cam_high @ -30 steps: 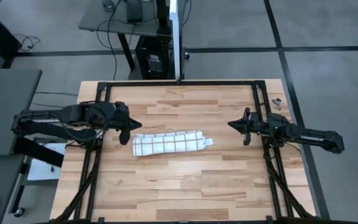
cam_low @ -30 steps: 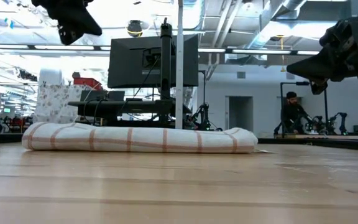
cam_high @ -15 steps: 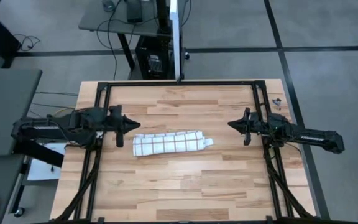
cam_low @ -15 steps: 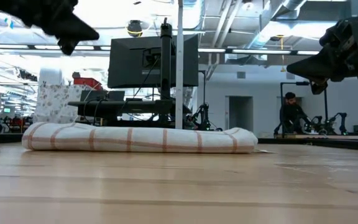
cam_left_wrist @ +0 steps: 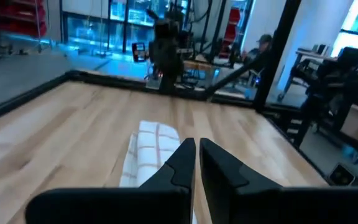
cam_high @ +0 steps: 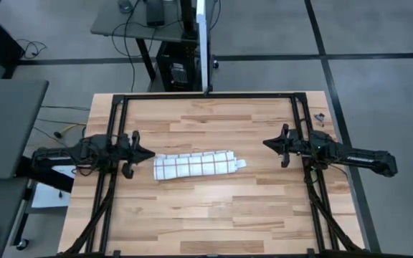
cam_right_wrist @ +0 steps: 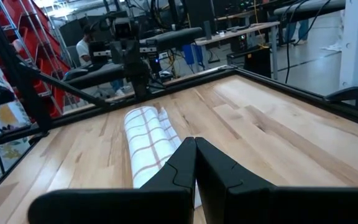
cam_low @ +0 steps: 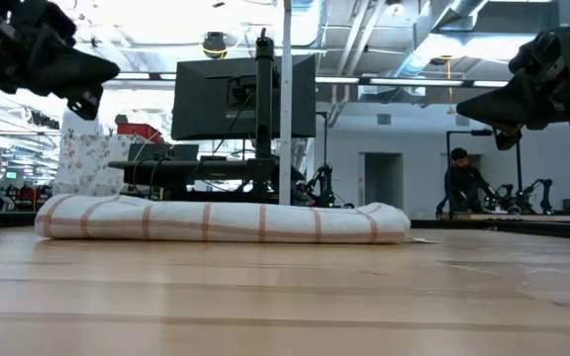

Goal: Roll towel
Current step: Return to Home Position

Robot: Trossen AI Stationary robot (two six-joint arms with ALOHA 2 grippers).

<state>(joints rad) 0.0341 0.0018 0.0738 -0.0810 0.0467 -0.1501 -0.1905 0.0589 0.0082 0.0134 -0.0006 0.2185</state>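
High view: over the last second your left pincer (cam_high: pixel 147 153) has drawn back toward the left edge of the table (cam_high: pixel 214 208). The low view shows it has also sunk lower. It now hangs near the left end of the towel (cam_high: pixel 194 165), raised off it and not touching, with its fingers together on nothing. The right pincer (cam_high: pixel 268 144) hasn't moved. It sits by the right edge, fingers together as well, apart from the towel. The towel lies rolled mid-table, lengthwise between the arms, undisturbed by the retreat. I'd judge the rolling is done and you're only parking the left arm. The right looks parked already.
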